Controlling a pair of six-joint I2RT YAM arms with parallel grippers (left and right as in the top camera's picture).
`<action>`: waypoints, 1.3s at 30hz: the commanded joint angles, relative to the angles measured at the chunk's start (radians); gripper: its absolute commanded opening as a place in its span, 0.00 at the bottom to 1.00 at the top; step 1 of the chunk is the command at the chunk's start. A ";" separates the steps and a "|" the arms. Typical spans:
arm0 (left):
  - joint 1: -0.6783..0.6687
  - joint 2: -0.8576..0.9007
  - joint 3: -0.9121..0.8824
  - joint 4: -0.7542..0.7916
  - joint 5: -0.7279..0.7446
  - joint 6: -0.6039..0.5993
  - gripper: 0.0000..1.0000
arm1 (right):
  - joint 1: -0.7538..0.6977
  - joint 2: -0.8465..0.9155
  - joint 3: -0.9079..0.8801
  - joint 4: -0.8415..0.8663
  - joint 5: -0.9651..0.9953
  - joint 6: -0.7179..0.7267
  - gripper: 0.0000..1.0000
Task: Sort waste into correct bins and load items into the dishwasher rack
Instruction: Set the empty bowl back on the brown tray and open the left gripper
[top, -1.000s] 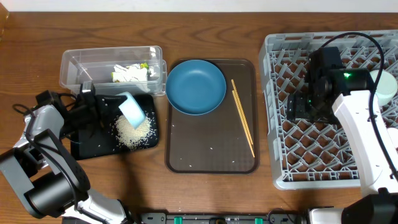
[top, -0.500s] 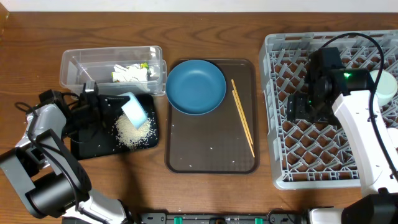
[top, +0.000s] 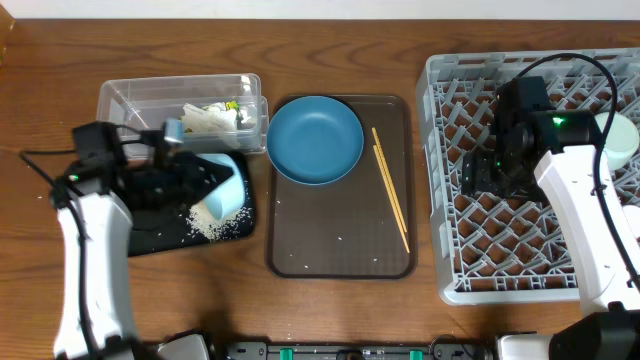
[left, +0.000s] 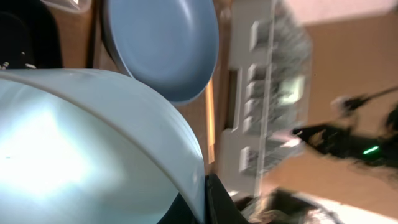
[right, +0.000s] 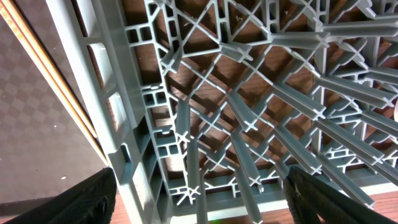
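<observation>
Wooden tabletop, left side: pale-blue bowl (top: 225, 190) tipped over the black tray (top: 135, 238), my left gripper (top: 201, 179) clamped on its rim. Thin pinch, so it could slip and scatter rice (top: 206, 226). Right gripper (right: 202, 196) hangs spread above the rack (top: 450, 275).

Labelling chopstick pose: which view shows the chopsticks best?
Overhead: both chopsticks lie full length on the brown tray, right of the dish. Right wrist catches only a stretch at its left edge. Left wrist shows none I can make out.
</observation>
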 joint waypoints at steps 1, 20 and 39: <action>-0.132 -0.048 0.007 -0.010 -0.230 -0.033 0.06 | -0.002 0.000 0.001 -0.001 -0.004 0.004 0.85; -0.859 0.205 -0.001 0.138 -0.515 -0.169 0.07 | -0.002 0.000 0.001 -0.001 -0.004 0.004 0.86; -0.937 0.251 0.047 0.268 -0.678 -0.202 0.41 | -0.002 0.000 0.001 0.000 -0.004 0.004 0.86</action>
